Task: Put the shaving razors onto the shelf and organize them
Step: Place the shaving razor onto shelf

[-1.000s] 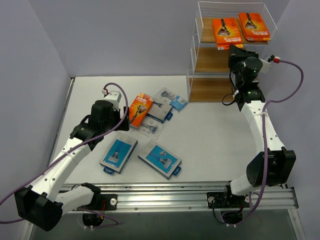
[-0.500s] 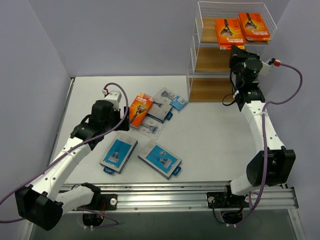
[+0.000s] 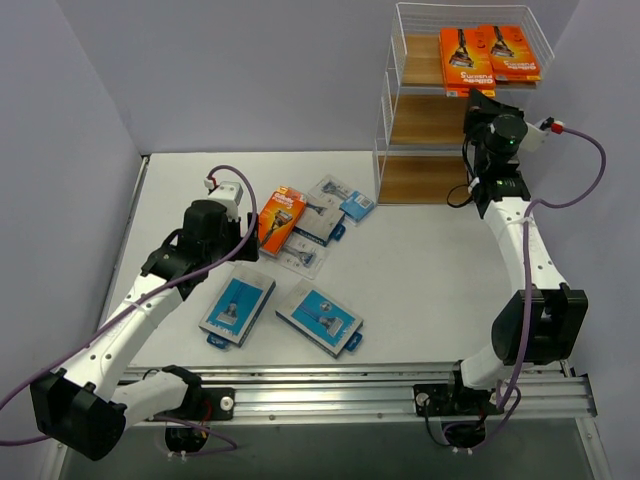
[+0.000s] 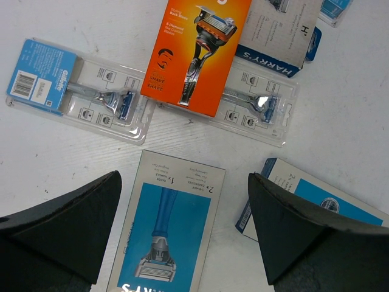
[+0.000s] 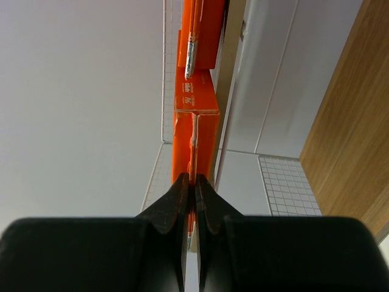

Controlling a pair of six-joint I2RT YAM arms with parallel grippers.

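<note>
Right end effector (image 5: 194,180), arm extended upward, clenches orange razor pack (image 5: 196,128) at shelf (image 3: 425,120) top.

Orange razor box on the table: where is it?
Top view, left of centre: the orange razor box lies between the left claw and a Harry's box, its near end overlapping a clear blister pack.

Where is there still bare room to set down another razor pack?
Bare wood: the top tier left of the two orange boxes, plus what shows of the middle tier and bottom tier. Bare table between shelf and right arm. Crowded: the razor packs by the left gripper.
</note>
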